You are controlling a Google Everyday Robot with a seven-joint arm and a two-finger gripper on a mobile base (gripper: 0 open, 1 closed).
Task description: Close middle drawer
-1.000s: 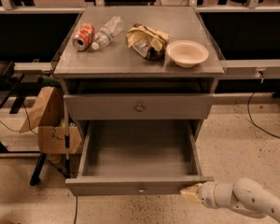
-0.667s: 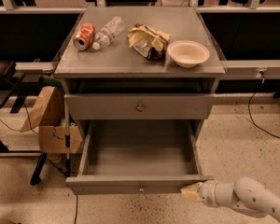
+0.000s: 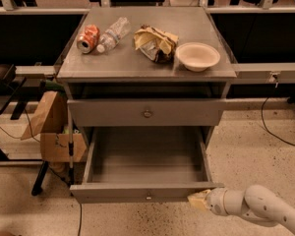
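The middle drawer (image 3: 137, 192) stands pulled far out of the gray desk (image 3: 137, 65), its long tray bare and its low front panel, with a small round knob (image 3: 148, 197), down at 6 o'clock in the view. The hand (image 3: 198, 200) sits at about 5 o'clock, its yellowish tip against the right end of that front panel (whether it is open or closed, I cannot tell). Its white arm (image 3: 265, 210) runs off toward 4 o'clock. Above the open tray, the upper drawer (image 3: 113, 113) is closed. On the desk top, from 10 to 2 o'clock, lie a red can (image 3: 88, 37), a clear bottle (image 3: 113, 33), a crumpled bag (image 3: 155, 43) and a pale bowl (image 3: 197, 56).
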